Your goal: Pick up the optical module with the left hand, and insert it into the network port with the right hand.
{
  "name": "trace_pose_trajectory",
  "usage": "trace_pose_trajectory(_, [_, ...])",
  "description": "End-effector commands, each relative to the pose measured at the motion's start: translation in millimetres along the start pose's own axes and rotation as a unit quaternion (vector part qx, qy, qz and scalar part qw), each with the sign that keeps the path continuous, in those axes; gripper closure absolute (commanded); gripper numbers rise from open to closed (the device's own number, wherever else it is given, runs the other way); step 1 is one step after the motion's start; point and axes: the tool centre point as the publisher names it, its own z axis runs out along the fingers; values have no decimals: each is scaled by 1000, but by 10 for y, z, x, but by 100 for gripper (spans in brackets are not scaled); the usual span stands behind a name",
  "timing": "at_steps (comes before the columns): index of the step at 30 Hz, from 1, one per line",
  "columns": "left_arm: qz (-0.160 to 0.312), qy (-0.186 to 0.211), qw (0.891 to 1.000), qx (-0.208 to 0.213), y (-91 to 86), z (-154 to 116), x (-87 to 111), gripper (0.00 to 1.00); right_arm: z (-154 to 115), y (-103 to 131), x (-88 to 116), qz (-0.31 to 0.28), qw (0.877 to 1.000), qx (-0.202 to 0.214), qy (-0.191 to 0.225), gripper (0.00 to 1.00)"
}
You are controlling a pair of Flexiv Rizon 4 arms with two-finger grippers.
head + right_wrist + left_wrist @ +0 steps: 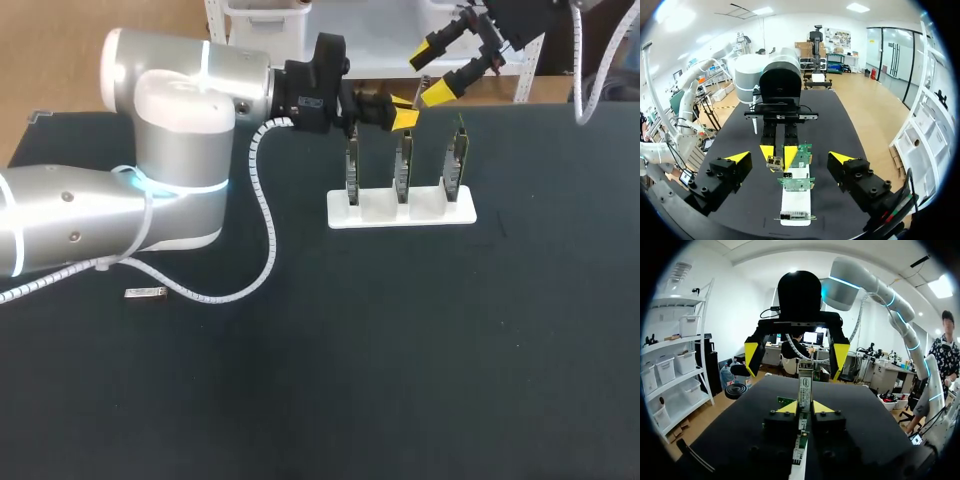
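My left gripper (405, 117) hovers above the middle board of the white stand (400, 210), shut on the small silver optical module (805, 389). The module sticks out past the yellow tips, toward my right gripper (796, 352). My right gripper (432, 72) hangs open just beyond, facing the left one, a short gap from the module with nothing between its fingers. In the right wrist view the module (774, 161) shows between the left gripper's fingertips (767, 151). Under it stand green circuit boards (797, 183) with network ports on the stand (796, 202).
The stand holds three upright boards (457, 160) side by side near the table's far edge. A second small metal module (145, 293) lies loose on the black table at the front left, beneath my left arm's cable.
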Motion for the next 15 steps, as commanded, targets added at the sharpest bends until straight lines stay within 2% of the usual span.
trace_pose_trajectory(1, [0, 2, 1000, 2, 13, -3, -6, 100, -3, 100, 3, 2, 1000, 24, 0, 0])
trace_pose_trajectory(15, [0, 2, 1000, 2, 13, -3, -6, 100, -9, 118, -18, 0, 1000, 24, -2, 0])
